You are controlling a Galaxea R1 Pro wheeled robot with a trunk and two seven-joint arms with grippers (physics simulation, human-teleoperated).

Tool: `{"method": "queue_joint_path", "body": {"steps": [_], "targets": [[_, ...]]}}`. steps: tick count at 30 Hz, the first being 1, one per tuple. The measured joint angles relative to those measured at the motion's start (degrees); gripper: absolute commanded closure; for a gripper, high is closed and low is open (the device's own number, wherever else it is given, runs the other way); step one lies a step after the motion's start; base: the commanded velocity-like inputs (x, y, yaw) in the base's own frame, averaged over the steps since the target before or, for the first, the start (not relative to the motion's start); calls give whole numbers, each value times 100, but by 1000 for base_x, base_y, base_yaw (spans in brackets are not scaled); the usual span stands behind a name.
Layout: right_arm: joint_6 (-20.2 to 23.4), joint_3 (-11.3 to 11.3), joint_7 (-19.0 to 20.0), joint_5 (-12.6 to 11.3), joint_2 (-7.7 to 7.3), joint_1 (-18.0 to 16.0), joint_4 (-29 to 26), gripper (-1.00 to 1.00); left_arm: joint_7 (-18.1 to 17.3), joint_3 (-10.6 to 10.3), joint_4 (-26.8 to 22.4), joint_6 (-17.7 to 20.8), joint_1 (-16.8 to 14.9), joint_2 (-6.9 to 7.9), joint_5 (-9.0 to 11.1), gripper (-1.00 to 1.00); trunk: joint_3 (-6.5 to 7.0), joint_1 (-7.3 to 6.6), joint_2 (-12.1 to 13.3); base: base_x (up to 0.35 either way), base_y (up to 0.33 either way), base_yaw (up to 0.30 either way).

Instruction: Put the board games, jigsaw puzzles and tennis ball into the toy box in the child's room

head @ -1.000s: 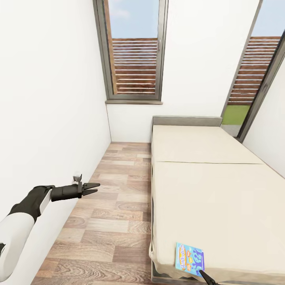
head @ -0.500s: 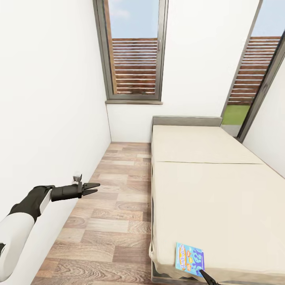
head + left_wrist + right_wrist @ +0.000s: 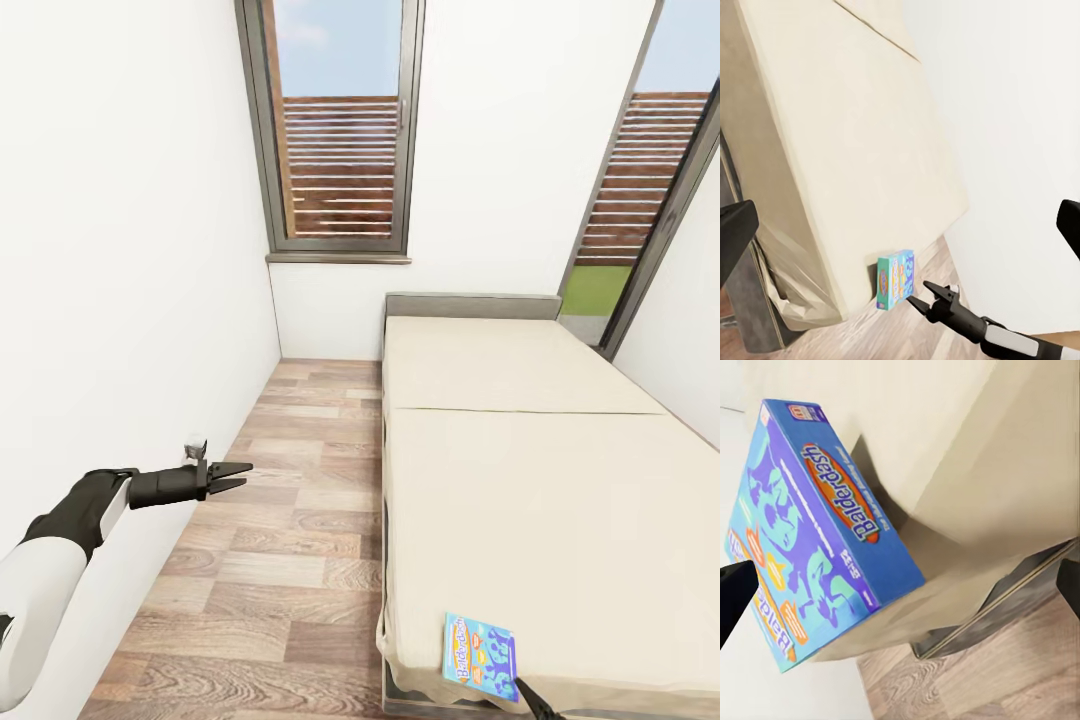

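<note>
One small teal-blue board game box (image 3: 480, 648), flat printed cardboard with cartoon lettering, lies near the foot corner of the wide low bed (image 3: 540, 470), close to the mattress edge. From that spot it looks easy to reach from the floor side. The right gripper (image 3: 533, 697), a slim black two-fingered claw, sits just beside the box's near corner, its tips spread wide on either side of the right wrist view with nothing between them, apparently lining up for a pick. The left wrist view sees this claw's tips just at the box's edge. The mattress is plain cream, smooth and matte, in two parts, on a dark grey frame. The left gripper (image 3: 228, 477) hangs out over the wood-plank floor (image 3: 290, 560) close to the white wall (image 3: 120, 300), fingers parted and empty, probably kept clear of the reach. Beyond the bed, two tall grey-framed windows (image 3: 340, 130) show slatted wooden fencing.
</note>
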Motion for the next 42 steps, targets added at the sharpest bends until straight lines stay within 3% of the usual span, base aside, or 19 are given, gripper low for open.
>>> {"method": "queue_joint_path", "body": {"steps": [11,30,42], "targets": [[367,-23,-12,-35,49,-15,359,-100,0,0,0,0,0,4,0,-100,0,0,0,0,0,0],[566,-3,94,-37,24,-11,378,-100,0,0,0,0,0,5,0,-100,0,0,0,0,0,0],[827,-7,807,-36,-29,-9,378,-100,0,0,0,0,0,3,0,-100,0,0,0,0,0,0]]}}
